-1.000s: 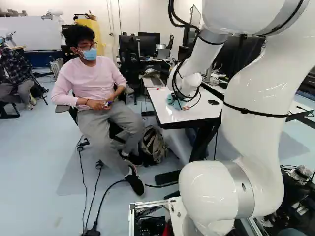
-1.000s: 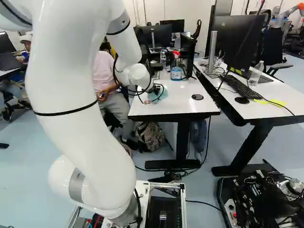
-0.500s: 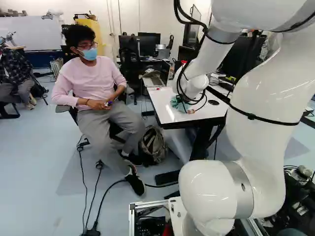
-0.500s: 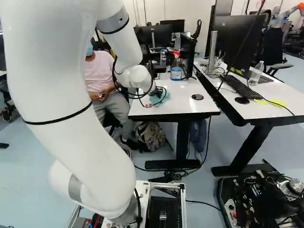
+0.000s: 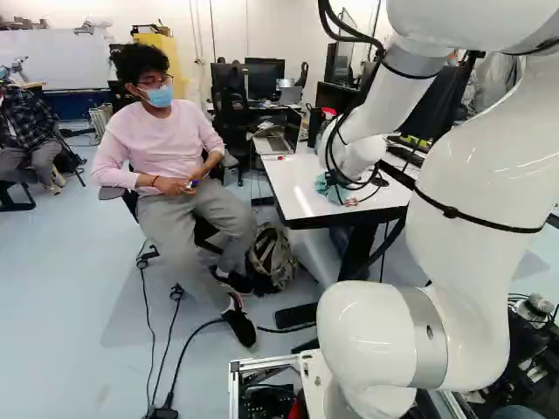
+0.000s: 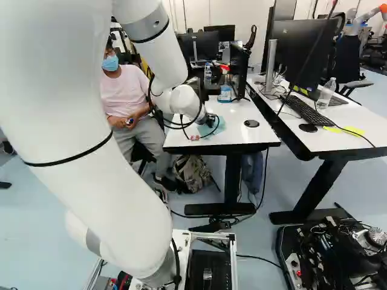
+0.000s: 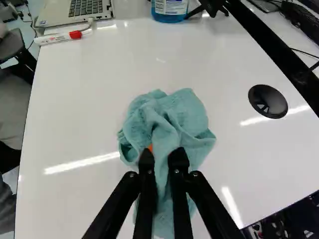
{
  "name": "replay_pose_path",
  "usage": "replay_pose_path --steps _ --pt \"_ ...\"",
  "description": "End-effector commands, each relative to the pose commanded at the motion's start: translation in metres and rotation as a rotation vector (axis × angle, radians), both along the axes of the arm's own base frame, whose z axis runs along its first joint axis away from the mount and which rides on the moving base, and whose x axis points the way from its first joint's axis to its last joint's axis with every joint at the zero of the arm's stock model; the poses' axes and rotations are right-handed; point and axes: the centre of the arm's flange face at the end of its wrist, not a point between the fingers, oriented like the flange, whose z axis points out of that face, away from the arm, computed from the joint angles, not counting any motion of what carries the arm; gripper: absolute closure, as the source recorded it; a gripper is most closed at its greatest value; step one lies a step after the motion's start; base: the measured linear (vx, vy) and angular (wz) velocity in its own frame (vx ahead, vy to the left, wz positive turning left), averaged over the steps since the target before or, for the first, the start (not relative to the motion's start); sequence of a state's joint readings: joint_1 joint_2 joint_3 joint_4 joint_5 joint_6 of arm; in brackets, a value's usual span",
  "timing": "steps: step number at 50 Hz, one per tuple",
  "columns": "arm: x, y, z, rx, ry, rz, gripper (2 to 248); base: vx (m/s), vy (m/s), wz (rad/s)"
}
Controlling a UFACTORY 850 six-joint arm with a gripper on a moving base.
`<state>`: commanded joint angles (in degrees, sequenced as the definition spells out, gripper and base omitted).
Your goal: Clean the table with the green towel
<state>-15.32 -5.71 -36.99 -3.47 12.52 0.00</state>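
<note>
Two slender black fingers (image 7: 146,174) pinch one rumpled, textured teal cloth towel (image 7: 192,112), its folds lying on the glossy white worktop (image 7: 75,109).

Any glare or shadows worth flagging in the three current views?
Wrist view: bright glare streaks on the tabletop, either side of the towel; left base view: small highlights on the glossy arm, soft shadow on the floor under the chair; right base view: arm nearly uniform white, little shading.
</note>
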Motion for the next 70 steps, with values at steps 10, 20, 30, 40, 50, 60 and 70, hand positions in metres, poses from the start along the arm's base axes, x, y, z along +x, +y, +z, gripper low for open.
replay_pose_path --steps 10,20,30,40,50,60,70 --pt "0.004 -0.016 0.0 -0.001 -0.002 -0.032 213 0.0 0.0 0.0" --pt "0.016 -0.031 0.0 -0.002 -0.006 -0.054 213 0.0 0.0 0.0" --pt "0.025 -0.035 -0.001 -0.003 -0.009 -0.055 213 0.0 0.0 0.0" --pt "0.027 -0.036 -0.001 -0.003 -0.009 -0.057 213 0.0 0.0 0.0" --pt "0.037 -0.048 -0.001 -0.004 -0.014 -0.073 213 0.0 0.0 0.0" --pt "0.049 -0.063 -0.002 -0.006 -0.02 -0.092 213 0.0 0.0 0.0" --pt "0.05 -0.064 -0.001 -0.007 -0.023 -0.093 213 0.0 0.0 0.0"
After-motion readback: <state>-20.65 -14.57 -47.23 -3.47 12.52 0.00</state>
